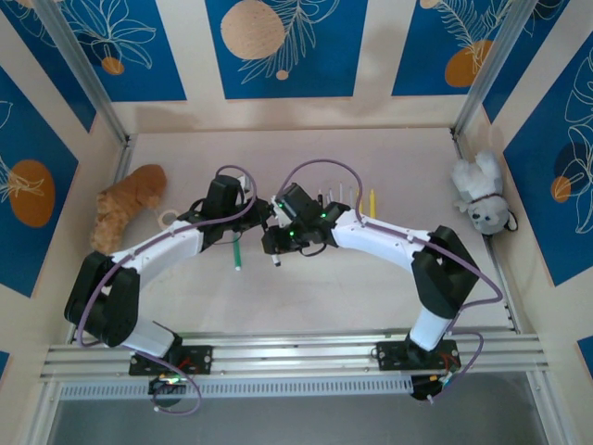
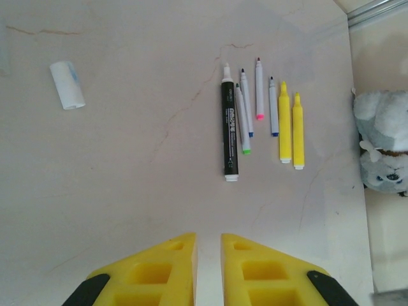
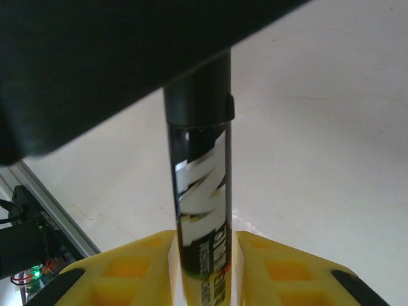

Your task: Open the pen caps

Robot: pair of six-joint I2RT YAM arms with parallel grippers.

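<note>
So the right gripper (image 3: 204, 242) has a black pen (image 3: 199, 191) standing upright between its yellow fingers (image 3: 127, 268). They sit right beside it on both sides, but I can't tell if they're actually squeezing it or just loose around it. The darker top bit looks like its cap (image 3: 199, 95), and the upper end disappears behind a blurry dark shape (image 3: 95, 64).

On the left gripper (image 2: 208, 239) the fingers are nearly together, with only a thin slit between them. Nothing shows in the slit, so I can't tell whether it's pinching anything.

From above, both grippers meet well left of the white plush (image 1: 480, 193). A green pen (image 1: 235, 252) lies on the table (image 1: 371, 278) even farther left of it.

The other pens lie in a neat row left of the plush: a black marker (image 2: 230, 131), four thin pens (image 2: 259, 89), then two yellow highlighters (image 2: 284, 124) nearest the plush. Their tips look bare. A white cylinder (image 2: 67, 84) lies far left of the plush, well apart from the row.
</note>
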